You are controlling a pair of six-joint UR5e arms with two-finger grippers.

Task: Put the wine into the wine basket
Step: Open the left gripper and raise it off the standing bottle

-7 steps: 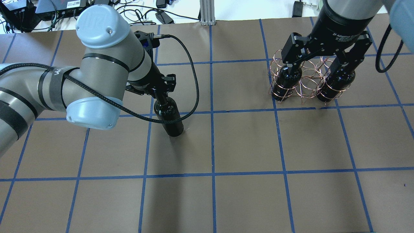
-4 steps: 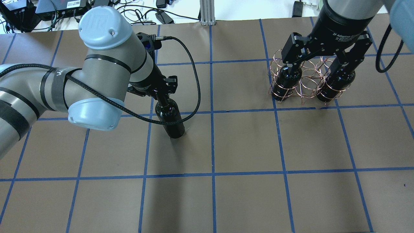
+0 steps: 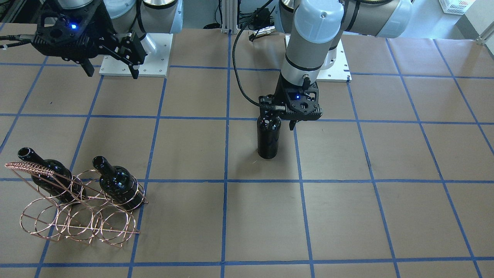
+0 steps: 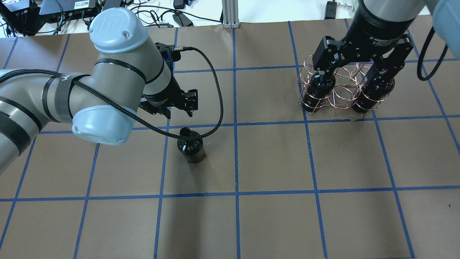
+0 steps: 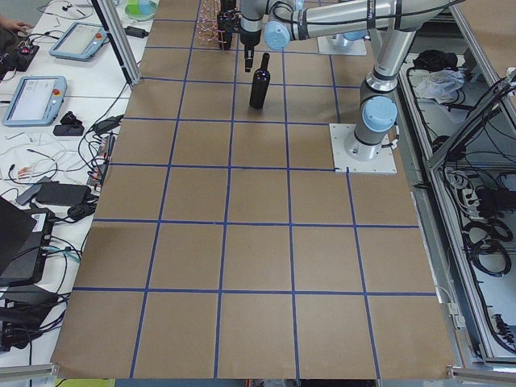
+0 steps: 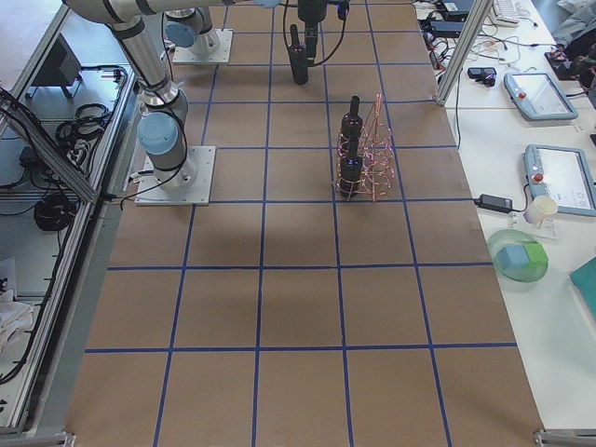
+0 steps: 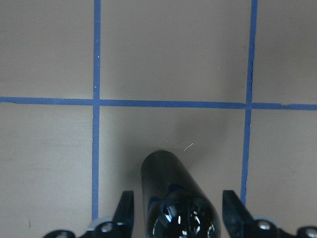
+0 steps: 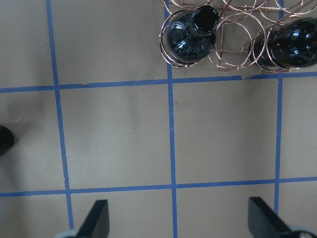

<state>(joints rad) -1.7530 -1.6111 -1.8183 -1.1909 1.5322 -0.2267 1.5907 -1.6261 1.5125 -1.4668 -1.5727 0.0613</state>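
A glossy black wine bottle [image 4: 191,145] stands upright on the brown table, also in the front view [image 3: 268,139]. My left gripper [image 4: 179,114] is open. In the left wrist view its fingers [image 7: 126,210] stand either side of the bottle's shoulder [image 7: 173,191] without touching it. The copper wire wine basket [image 4: 341,90] stands at the far right and holds two more black bottles [image 3: 115,181] in its end hoops; its middle hoops hold nothing. My right gripper [image 4: 352,77] is open wide and empty, high above the basket [image 8: 233,25].
Blue tape lines grid the brown table. Two white arm base plates [image 3: 135,54] sit at the robot's edge. An aluminium post [image 4: 230,14] and cables stand at the far edge. A bench with tablets [image 6: 535,93] stands along the side opposite the arm bases.
My left gripper has opened and let go of the bottle's neck. The bottle, tilted before, now stands upright on its own. The right arm has not moved.
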